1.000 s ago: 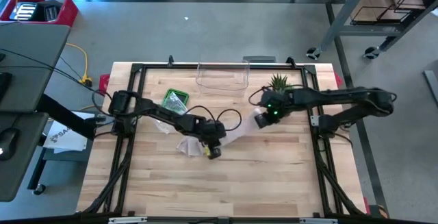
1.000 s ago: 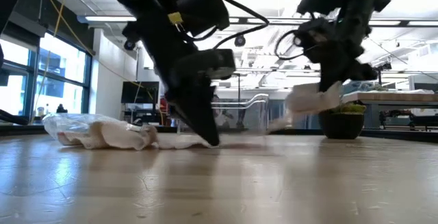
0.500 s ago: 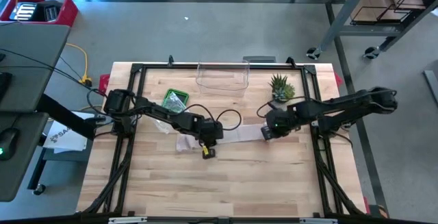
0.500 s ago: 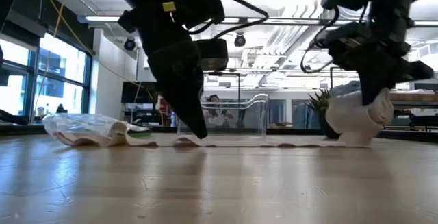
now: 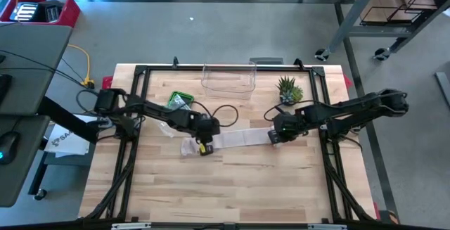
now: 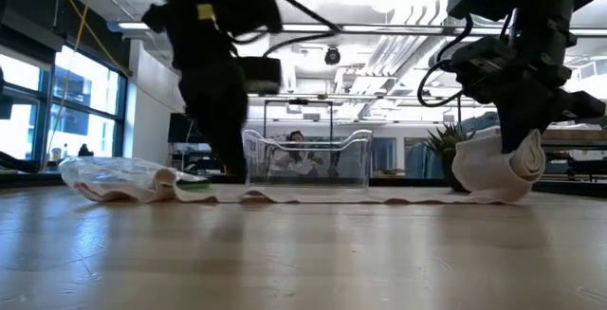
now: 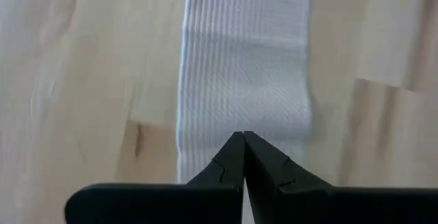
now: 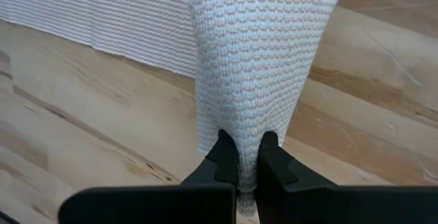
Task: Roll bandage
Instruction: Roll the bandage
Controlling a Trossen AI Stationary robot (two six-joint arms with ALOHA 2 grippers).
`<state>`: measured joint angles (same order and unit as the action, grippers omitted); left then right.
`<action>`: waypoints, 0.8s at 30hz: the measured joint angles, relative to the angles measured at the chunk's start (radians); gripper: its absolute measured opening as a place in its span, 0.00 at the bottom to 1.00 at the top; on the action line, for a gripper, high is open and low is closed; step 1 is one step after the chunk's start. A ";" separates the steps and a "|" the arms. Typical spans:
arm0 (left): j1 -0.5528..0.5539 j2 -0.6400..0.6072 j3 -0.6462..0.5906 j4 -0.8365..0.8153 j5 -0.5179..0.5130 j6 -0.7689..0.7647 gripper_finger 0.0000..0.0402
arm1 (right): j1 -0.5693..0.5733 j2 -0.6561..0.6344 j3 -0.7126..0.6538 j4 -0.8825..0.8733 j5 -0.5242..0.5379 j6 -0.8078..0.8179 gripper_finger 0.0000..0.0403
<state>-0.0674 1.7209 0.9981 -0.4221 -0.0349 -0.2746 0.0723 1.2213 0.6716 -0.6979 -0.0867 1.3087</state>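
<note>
One end only of the white woven bandage strip (image 5: 235, 139) is being rolled; most is lying flat mid-table, its long axis running left to right. That folded end (image 8: 263, 59) is being pinched by the right gripper (image 5: 273, 138). The left gripper (image 5: 204, 148), pressed together, is moving above the strip toward the other end.

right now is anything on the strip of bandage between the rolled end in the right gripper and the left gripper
Nothing visible. The flat bandage strip lies bare on the table between the right gripper, shut on the rolled end, and the left gripper, shut and raised just above the strip, short of its other end. The clear container and plant stand behind, off that line.
</note>
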 joint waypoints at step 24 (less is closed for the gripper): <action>-0.069 -0.354 -0.397 -0.071 0.063 -0.166 0.00 | 0.000 0.000 0.001 0.006 0.006 -0.003 0.01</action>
<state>-0.1360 1.3667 0.6010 -0.4927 0.0280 -0.4405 0.0721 1.2213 0.6725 -0.6918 -0.0809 1.3062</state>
